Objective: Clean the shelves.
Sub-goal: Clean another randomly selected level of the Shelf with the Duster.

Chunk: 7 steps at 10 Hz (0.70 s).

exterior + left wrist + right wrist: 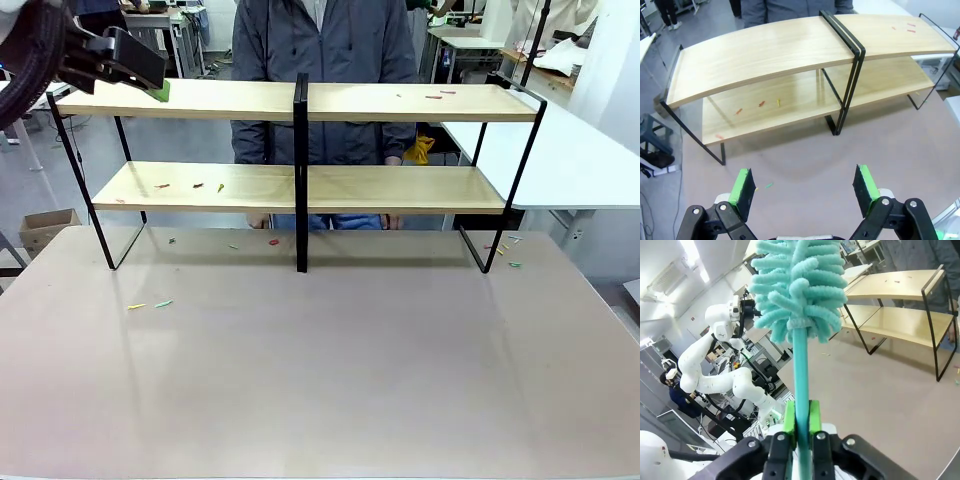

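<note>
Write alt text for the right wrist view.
The right gripper is shut on the handle of a teal fluffy duster that stands up through the picture. Beyond it, to the right, the two-tier wooden shelves stand on the brown table.

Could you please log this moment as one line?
left gripper: open, empty | right gripper: shut on teal fluffy duster | two-tier light-wood shelves: coloured scraps on both boards

Pinkish-grey table in front; cardboard box on the floor at left; white table at right; grey-jacketed person behind.
</note>
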Tool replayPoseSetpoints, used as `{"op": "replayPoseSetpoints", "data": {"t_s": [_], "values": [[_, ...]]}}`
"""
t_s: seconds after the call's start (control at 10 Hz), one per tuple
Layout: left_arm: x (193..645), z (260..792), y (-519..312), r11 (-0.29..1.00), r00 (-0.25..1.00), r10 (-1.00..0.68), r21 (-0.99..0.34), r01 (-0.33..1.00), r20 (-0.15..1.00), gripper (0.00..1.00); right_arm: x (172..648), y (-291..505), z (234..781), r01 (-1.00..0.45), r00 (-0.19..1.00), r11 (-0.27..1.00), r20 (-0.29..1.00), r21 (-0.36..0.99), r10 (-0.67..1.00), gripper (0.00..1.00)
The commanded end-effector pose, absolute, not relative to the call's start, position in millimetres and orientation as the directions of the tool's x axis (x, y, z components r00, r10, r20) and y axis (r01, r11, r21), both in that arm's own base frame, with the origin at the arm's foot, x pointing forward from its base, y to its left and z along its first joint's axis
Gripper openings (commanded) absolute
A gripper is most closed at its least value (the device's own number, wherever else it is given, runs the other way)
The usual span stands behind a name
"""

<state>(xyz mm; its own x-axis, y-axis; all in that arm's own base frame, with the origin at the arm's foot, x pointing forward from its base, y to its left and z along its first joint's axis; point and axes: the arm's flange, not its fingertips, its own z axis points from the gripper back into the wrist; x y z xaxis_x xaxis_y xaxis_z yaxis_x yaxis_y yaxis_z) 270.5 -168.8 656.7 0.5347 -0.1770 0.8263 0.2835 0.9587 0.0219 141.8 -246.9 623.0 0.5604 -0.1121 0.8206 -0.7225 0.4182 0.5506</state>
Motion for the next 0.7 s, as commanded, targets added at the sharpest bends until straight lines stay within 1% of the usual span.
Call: {"op": "replayPoseSetpoints", "data": {"t_s": [0.0,0.1,0.2,0.3,0.4,0.5,0.6], "values": [[270.8,657.4,-167.8,0.959,0.535,-0.169,0.014,0.281,0.828,1.0,137.8,-219.0,621.7,-0.736,0.59,0.452,0.805,0.505,0.062,0.13],[270.8,657.4,-167.8,0.959,0.535,-0.169,0.014,0.281,0.828,1.0,133.7,-186.4,619.7,-0.811,0.553,0.384,0.793,0.441,0.257,0.13],[270.8,657.4,-167.8,0.959,0.535,-0.169,0.014,0.281,0.828,1.0,131.1,-151.1,606.7,-0.826,0.557,0.293,0.619,0.481,0.553,0.13],[270.8,657.4,-167.8,0.959,0.535,-0.169,0.014,0.281,0.828,1.0,123.5,-126.5,589.1,-0.83,0.494,0.282,0.401,0.481,0.771,0.13],[270.8,657.4,-167.8,0.959,0.535,-0.169,0.014,0.281,0.828,1.0,110.3,-118.3,582.6,-0.861,0.422,0.249,0.349,0.444,0.837,0.13],[270.8,657.4,-167.8,0.959,0.535,-0.169,0.014,0.281,0.828,1.0,97.1,-137.8,598.5,-0.917,0.384,0.196,0.628,0.348,0.677,0.13],[270.8,657.4,-167.8,0.959,0.535,-0.169,0.014,0.281,0.828,1.0,129.9,-123.1,588.6,-0.747,0.661,0.379,0.551,0.546,0.51,0.13]]}}
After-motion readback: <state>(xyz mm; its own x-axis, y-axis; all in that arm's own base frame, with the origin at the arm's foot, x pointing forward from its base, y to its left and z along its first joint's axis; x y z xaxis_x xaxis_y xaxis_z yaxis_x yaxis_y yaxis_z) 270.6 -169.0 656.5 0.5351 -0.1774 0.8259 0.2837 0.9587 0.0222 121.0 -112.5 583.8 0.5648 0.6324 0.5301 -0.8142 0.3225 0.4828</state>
